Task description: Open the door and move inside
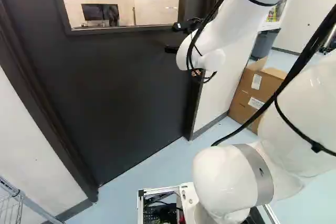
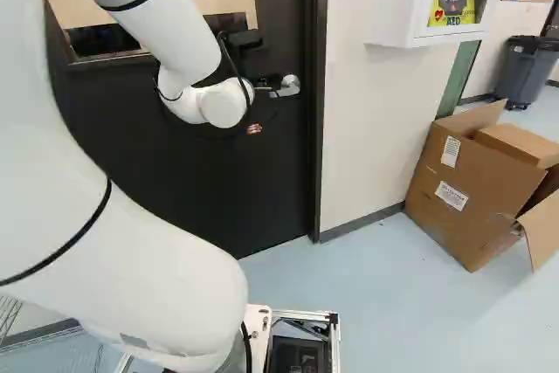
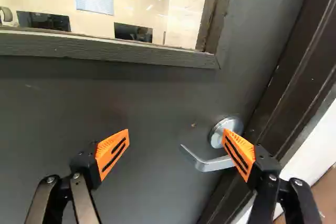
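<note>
The dark door (image 1: 121,87) stands closed in its frame, with a window in its upper part. My gripper (image 1: 171,49) is held near the door's face in the left base view, partly hidden by the wrist. In the wrist view the gripper (image 3: 176,134) is open, its orange-padded fingers wide apart. The silver lever handle (image 3: 207,164) lies partly behind one finger, its free end reaching into the span between the two; contact cannot be told. In the right base view the handle (image 2: 286,86) shows just beside the white wrist.
Dark door frame (image 2: 320,128) and white wall border the handle side. Open cardboard boxes (image 2: 472,189) stand on the floor farther along, below a white wall cabinet (image 2: 419,6). A grey bin (image 2: 527,69) is beyond. A wire rack (image 1: 11,205) stands near the hinge side.
</note>
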Robot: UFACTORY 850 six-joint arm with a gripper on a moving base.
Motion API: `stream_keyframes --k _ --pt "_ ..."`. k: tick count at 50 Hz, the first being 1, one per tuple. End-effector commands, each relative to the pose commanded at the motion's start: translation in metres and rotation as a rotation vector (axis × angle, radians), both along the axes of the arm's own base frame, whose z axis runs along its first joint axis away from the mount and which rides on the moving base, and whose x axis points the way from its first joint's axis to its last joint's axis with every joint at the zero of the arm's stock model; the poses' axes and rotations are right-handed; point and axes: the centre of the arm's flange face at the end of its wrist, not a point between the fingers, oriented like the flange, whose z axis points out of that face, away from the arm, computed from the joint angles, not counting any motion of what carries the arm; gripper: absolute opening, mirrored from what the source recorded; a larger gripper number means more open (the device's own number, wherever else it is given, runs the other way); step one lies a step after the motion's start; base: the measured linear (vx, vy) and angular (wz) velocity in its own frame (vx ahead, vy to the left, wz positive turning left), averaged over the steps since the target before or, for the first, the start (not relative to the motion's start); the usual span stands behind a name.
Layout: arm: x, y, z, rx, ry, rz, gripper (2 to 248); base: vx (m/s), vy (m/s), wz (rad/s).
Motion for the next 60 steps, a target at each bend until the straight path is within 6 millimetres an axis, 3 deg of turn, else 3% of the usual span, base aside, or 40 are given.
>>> stream_keyframes --k 60 --pt "0.015 0.000 -0.056 0.003 0.129 0.001 247 0.000 0.000 0.000"
